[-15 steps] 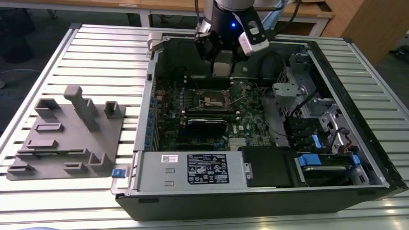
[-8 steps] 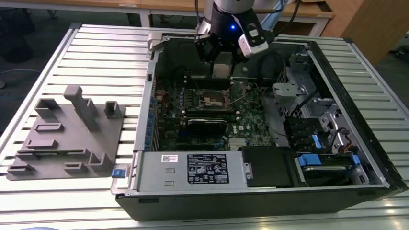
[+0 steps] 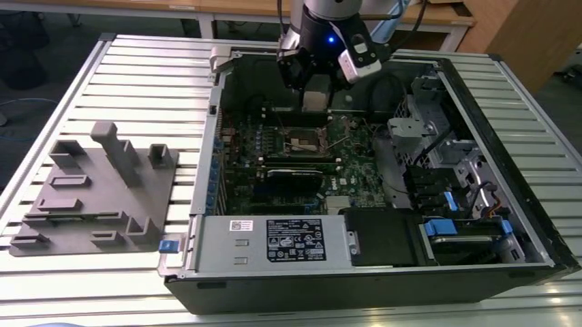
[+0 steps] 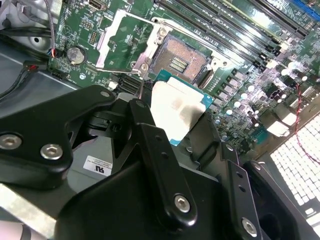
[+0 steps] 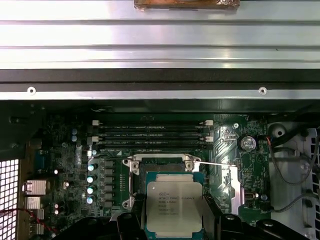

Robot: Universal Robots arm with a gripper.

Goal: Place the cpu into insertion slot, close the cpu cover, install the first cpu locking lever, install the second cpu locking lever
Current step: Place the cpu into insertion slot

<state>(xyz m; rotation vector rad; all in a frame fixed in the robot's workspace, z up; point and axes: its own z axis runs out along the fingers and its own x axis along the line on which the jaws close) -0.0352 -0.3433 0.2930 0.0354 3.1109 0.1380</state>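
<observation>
In both wrist views my gripper [image 5: 174, 222] is shut on the cpu [image 5: 174, 205], a flat square chip with a silvery top and a green edge, black fingers [image 5: 131, 226] flanking it. The cpu [image 4: 176, 111] hangs a little above and just short of the insertion slot [image 4: 181, 56], whose brownish-gold contact field lies bare. The chip's edge overlaps the slot [image 5: 161, 166] in the first wrist view. The cpu cover [image 4: 116, 36] stands swung open beside the slot. A thin locking lever [image 5: 212, 163] sticks out, unlatched. In the exterior view my gripper [image 3: 315, 102] hovers over the slot [image 3: 304, 141] inside the open computer case.
Long black memory slots [image 5: 152, 134] run just beyond the socket. The case wall [image 3: 217, 129], drive bays [image 3: 446, 163] and power supply [image 3: 272, 238] ring the motherboard. A grey fixture block [image 3: 95, 191] stands on the slatted table at the exterior view's left.
</observation>
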